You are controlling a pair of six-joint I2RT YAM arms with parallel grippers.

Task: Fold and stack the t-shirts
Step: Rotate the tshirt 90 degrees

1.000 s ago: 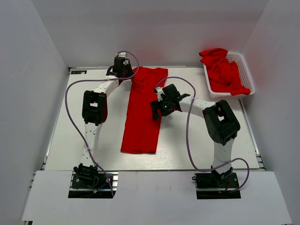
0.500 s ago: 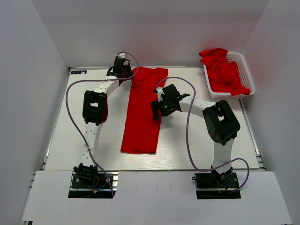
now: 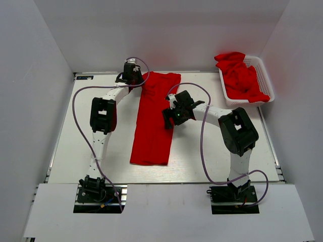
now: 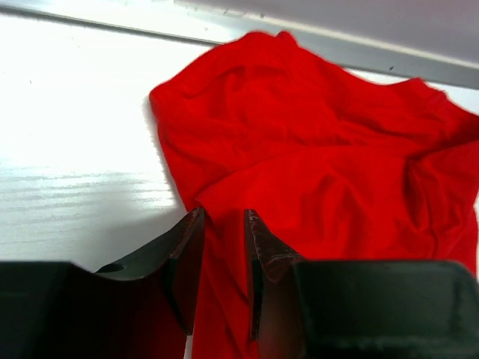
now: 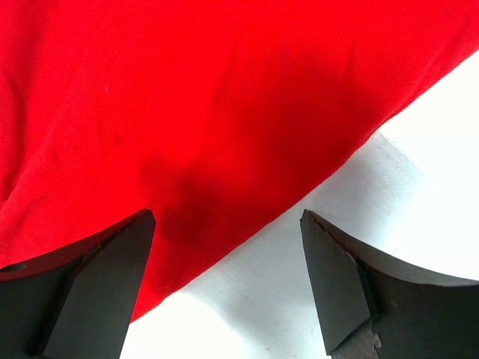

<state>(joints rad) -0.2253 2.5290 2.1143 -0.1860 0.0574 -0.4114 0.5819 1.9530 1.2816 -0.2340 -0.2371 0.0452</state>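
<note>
Strip t-shirt (image 3: 153, 118): plain red, folded narrow (far end rumpled), flat at centre, running 12–6 o'clock. Heaped t-shirts (image 3: 242, 75): red, crumpled, 2 o'clock.

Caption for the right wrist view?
Right end effector open over the edge of the red t-shirt on the white table.

Left arm (image 3: 102, 115): stretched far forward, wrist tipped down | left gripper (image 4: 222, 258): fingers nearly together, just above the edge of the t-shirt (image 4: 314, 149) | right arm (image 3: 237, 132): elbow bent, forearm reaching leftward | right gripper (image 5: 224, 280): fingers spread wide, pointing down.
</note>
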